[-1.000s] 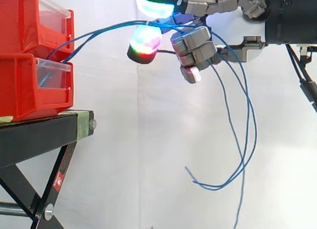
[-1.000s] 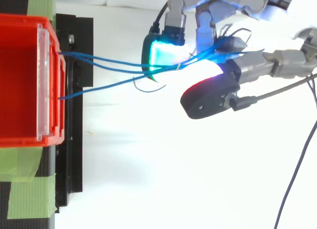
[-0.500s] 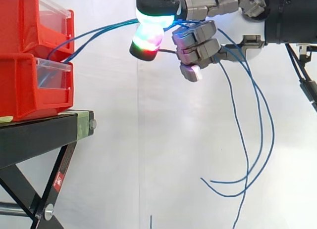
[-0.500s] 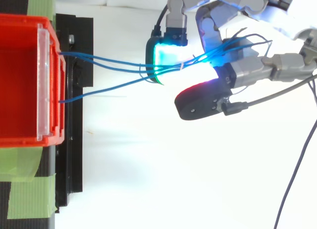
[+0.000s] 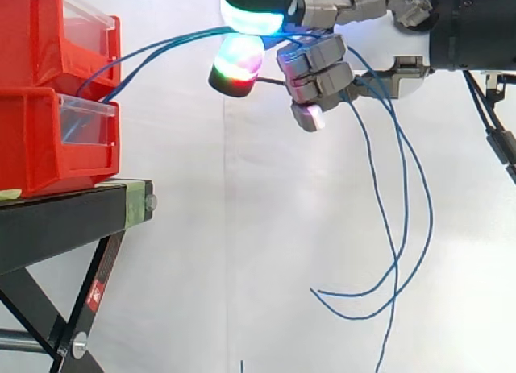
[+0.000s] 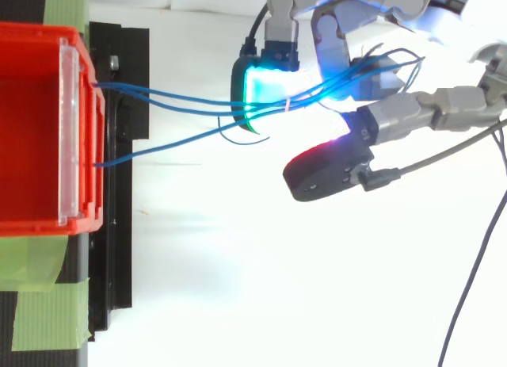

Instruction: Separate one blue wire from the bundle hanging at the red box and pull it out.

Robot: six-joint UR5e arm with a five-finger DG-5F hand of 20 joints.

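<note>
Your hand [image 5: 318, 63] is curled shut on several blue wires [image 5: 161, 45] up right of the red bin [image 5: 40, 139], wires spanning bin to hand, tails hanging below it.

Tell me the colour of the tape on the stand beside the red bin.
Green; the tape shows best in the top view.

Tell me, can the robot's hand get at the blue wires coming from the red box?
Probably yes: the hand has its fingers curled round the blue wires, out in front of the red box, with nothing in between.
</note>
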